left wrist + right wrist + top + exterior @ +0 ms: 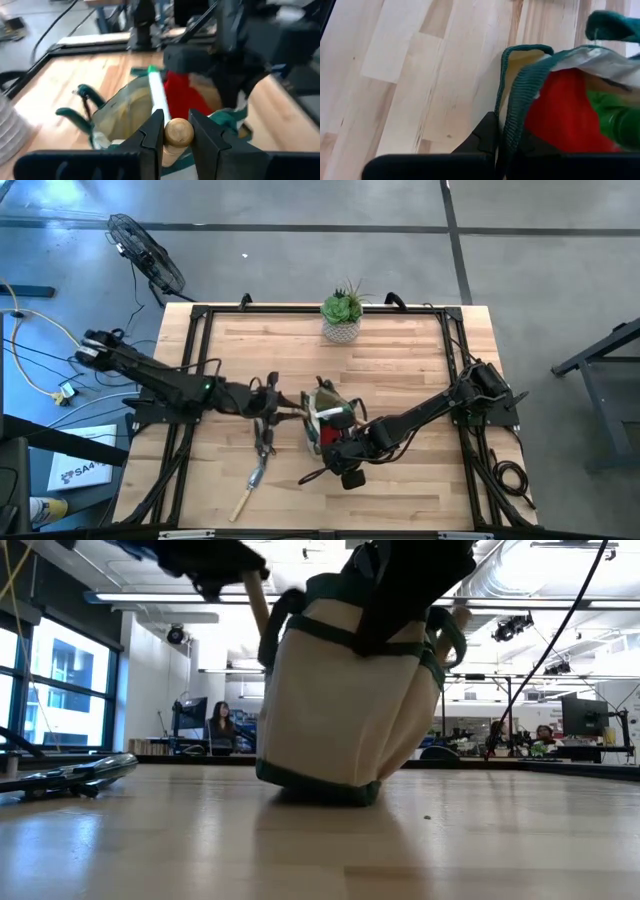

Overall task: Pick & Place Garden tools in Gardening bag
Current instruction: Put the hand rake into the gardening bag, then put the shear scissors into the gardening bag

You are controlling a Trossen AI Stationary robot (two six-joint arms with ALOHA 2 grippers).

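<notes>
High view – bag [322, 418]: sits at mid-table between the two grippers, mouth up, with something red showing inside.
High view – left gripper [272, 408]: at the bag's left side, reaching in from the left arm.
High view – right gripper [335, 435]: at the bag's front rim; the fingers cannot be made out from here.
High view – tools on table: dark pruners [264, 438] lie just below the left gripper; a trowel [250, 486] with a wooden handle lies nearer the front edge.
High view – plant [342, 315]: in a white pot at the far edge, well apart from the bag.
Low view – bag [340, 715]: tilted, one side of its base lifted off the table [320, 840]; a wooden handle [256, 595] sticks up by its rim on the left.
Left wrist view – left gripper [177, 131]: fingers pinch the round end of the wooden handle [178, 132], held over the bag's mouth.
Left wrist view – bag [120, 107] contents: a red item [184, 97] and a white-and-green rod [157, 90] lie inside.
Right wrist view – right gripper [506, 142]: fingers pressed together on the bag's green rim [517, 100], the fabric running between them.
Right wrist view – contents: red item [555, 112] and a green piece [615, 117] inside, just beyond the pinched rim.
</notes>
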